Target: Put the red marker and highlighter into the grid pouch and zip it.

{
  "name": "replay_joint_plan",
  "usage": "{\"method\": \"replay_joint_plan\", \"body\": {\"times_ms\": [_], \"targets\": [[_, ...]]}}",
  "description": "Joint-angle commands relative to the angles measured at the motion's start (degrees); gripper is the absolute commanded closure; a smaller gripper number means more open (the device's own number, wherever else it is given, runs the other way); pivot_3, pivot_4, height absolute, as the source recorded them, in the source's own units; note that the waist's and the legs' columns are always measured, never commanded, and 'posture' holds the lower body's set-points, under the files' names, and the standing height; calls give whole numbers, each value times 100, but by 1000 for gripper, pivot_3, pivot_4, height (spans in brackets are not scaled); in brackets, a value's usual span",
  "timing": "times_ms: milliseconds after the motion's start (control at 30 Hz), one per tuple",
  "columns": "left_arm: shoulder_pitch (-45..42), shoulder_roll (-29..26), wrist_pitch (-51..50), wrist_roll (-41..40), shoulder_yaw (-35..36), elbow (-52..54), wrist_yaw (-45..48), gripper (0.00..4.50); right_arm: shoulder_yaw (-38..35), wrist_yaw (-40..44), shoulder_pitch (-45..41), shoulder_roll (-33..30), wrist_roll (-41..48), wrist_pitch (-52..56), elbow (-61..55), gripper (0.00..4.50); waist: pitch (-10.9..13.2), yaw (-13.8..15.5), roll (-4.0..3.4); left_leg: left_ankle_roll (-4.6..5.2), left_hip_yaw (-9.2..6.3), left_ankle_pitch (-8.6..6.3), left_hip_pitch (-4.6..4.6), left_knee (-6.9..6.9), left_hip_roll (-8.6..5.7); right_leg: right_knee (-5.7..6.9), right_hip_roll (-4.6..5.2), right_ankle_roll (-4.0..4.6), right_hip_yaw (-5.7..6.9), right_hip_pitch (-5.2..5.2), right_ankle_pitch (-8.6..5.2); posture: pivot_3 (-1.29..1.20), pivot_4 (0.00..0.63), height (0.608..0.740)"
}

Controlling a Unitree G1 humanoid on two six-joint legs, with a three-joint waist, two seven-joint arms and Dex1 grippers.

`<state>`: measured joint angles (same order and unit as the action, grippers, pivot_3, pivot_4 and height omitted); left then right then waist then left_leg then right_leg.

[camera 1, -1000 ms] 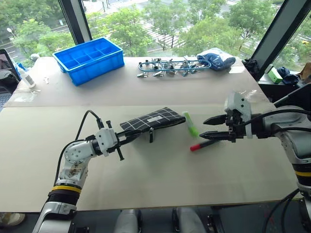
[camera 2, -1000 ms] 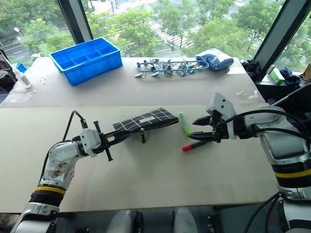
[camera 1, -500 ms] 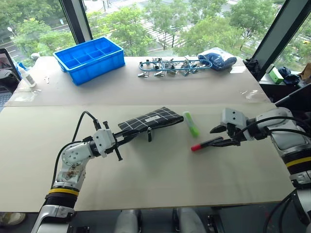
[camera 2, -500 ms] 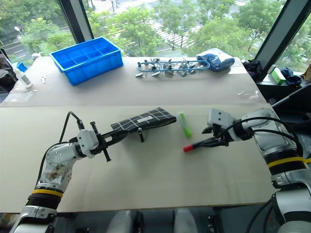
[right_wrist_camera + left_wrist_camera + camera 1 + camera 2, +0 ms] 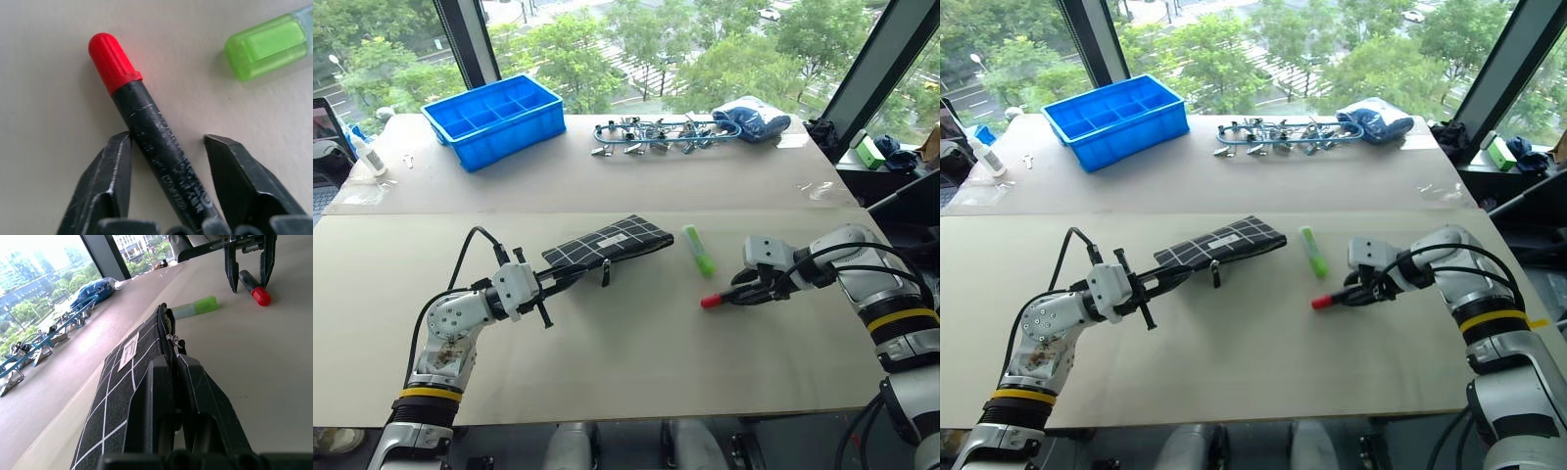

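We are at the pick-up of the slim red marker (image 5: 146,132), red cap and black barrel, which lies flat on the pale table (image 5: 636,362) right of centre. Our right gripper (image 5: 166,161) straddles its barrel with the jaws apart: one finger touches the barrel, the other stands off it, so nothing is clamped yet. Just beyond the cap, slightly to the left, lies the stubby green highlighter (image 5: 699,250), untouched. Further left is the flat black grid pouch (image 5: 607,242) with white lines, its near-left end pinched between the closed fingers of our left gripper (image 5: 555,282), its zipper mouth facing the pens. As we judge it, the next move calls for squeezing on the barrel, then lifting and carrying it left to the pouch mouth.
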<state>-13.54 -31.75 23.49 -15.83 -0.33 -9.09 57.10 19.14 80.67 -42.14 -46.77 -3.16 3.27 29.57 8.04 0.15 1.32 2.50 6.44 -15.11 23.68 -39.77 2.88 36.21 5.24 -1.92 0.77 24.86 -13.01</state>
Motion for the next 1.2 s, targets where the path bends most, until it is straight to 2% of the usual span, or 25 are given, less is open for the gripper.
{"method": "replay_joint_plan", "body": {"times_ms": [33, 67, 100, 333, 467, 533, 600, 667, 833, 1000, 1200], "targets": [[1, -43, 7, -54, 104, 263, -57, 4500, -58, 177, 117, -101, -5, -33, -123, 3662, 0, 0, 0, 0, 0, 0, -2, 0, 0, 0, 0, 0, 0, -3, 0, 0, 150, 740], [1, -42, 7, -53, 103, 267, -61, 4500, -82, 246, 159, -143, 32, 13, -189, 3970, 0, 2, 0, 0, 0, 0, -6, -1, 0, 0, 1, 0, 0, -7, 0, 0, 150, 740], [-1, -41, 5, -52, 103, 269, -65, 4500, -100, 294, 192, -177, 58, 42, -241, 4039, 0, 12, 0, 1, 0, -1, -11, -1, 0, -1, 1, 0, 0, -13, 0, 0, 150, 740], [-68, 0, 7, -40, 73, 223, -63, 4500, -491, 353, 379, -365, 409, 429, -742, 4039, 0, 46, 0, 6, -4, -5, -40, 1, -1, -13, 4, 0, 5, -48, 0, 0, 150, 740], [-111, 6, -6, -54, 67, 192, -44, 4500, -1199, 136, 105, -261, 1175, 1141, -1531, 4039, 5, 28, -8, 6, -4, -5, -39, 2, -1, -10, 4, 0, 1, -43, 0, 0, 150, 740], [-130, 13, -12, -58, 71, 172, -46, 4500, -1418, -185, 25, -122, 1413, 1456, -2296, 4039, 6, 6, -10, 6, -7, -5, -42, 5, 3, -9, 1, 1, 1, -42, 0, 0, 150, 740], [-152, 29, -27, -67, 77, 162, -60, 4500, -1410, -679, 27, 8, 1245, 1569, -3007, 4039, 5, -5, -10, 6, -11, -5, -42, 7, 5, -7, -1, 4, 4, -41, -2, 0, 150, 740], [-164, 56, -42, -60, 61, 174, -73, 4500, -1093, -1187, 128, 46, 603, 1477, -3495, 4039, 5, 5, -10, 5, -12, -5, -42, 7, 6, -6, -1, 5, 7, -42, -3, 0, 150, 740], [-223, 122, -65, -34, 21, 165, -82, 4500, -455, -1626, 522, -137, -383, 1292, -4318, 4039, 6, 79, -10, 7, -9, -6, -31, 0, -7, -11, 14, 1, 13, -43, -2, 0, 150, 740], [-298, 150, -66, -40, 28, 90, -40, 4500, -72, -2262, 457, 57, -1295, 1667, -4191, 4039, 6, 47, -10, 8, -3, -6, -31, -5, -7, -11, 9, -7, 8, -41, 2, 0, 150, 740], [-355, 189, -41, -24, 13, 15, -7, 4500, 94, -2404, 343, 450, -1572, 2179, -4187, 4039, 6, 20, -10, 5, -4, -5, -32, -1, -2, -10, 1, -1, 9, -40, -1, 0, 150, 740]]}}
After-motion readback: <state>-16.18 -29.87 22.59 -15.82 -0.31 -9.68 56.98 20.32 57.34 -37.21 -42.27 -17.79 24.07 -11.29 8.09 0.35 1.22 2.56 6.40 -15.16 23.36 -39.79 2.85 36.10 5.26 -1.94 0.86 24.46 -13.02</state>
